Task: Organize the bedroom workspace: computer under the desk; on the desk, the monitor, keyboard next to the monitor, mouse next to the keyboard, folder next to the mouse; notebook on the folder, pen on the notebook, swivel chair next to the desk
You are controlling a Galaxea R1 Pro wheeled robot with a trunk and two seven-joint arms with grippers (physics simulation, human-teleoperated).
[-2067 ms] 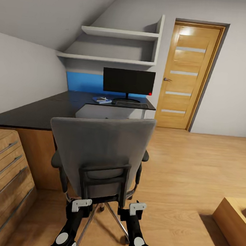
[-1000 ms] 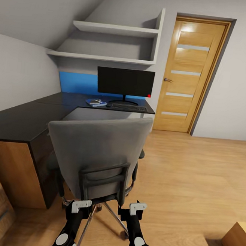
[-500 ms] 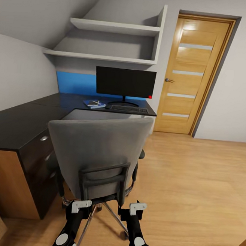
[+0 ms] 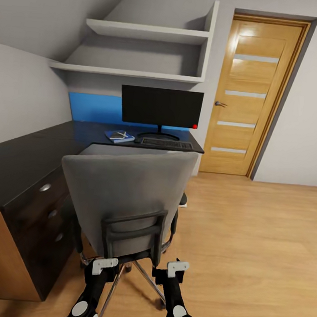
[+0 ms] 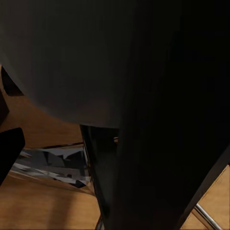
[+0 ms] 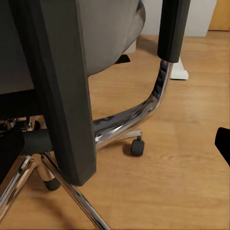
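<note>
The grey swivel chair (image 4: 126, 194) stands right in front of me, its back toward me, beside the black-topped desk (image 4: 23, 155). My left gripper (image 4: 103, 268) and right gripper (image 4: 171, 272) sit low behind its black back frame (image 6: 62, 96), fingers spread. That frame post lies between the right gripper's fingers. On the far desk end stand the monitor (image 4: 161, 107) and, in front of it, the keyboard (image 4: 166, 143). Left of the keyboard lies the blue folder (image 4: 117, 136) with the grey notebook and white pen on it. The mouse is too small to tell. The computer is hidden.
An oak door (image 4: 254, 95) is shut at the back right. White shelves (image 4: 140, 50) hang above the desk. Dark drawers with silver knobs (image 4: 44, 187) face the chair's left side. Open wood floor (image 4: 256, 245) lies to the right. A chair caster (image 6: 137, 146) rests on the floor.
The whole view has advanced toward the desk and door, and the chair has kept its place in front of my grippers. The light wood cabinet has slid out at the lower left.
</note>
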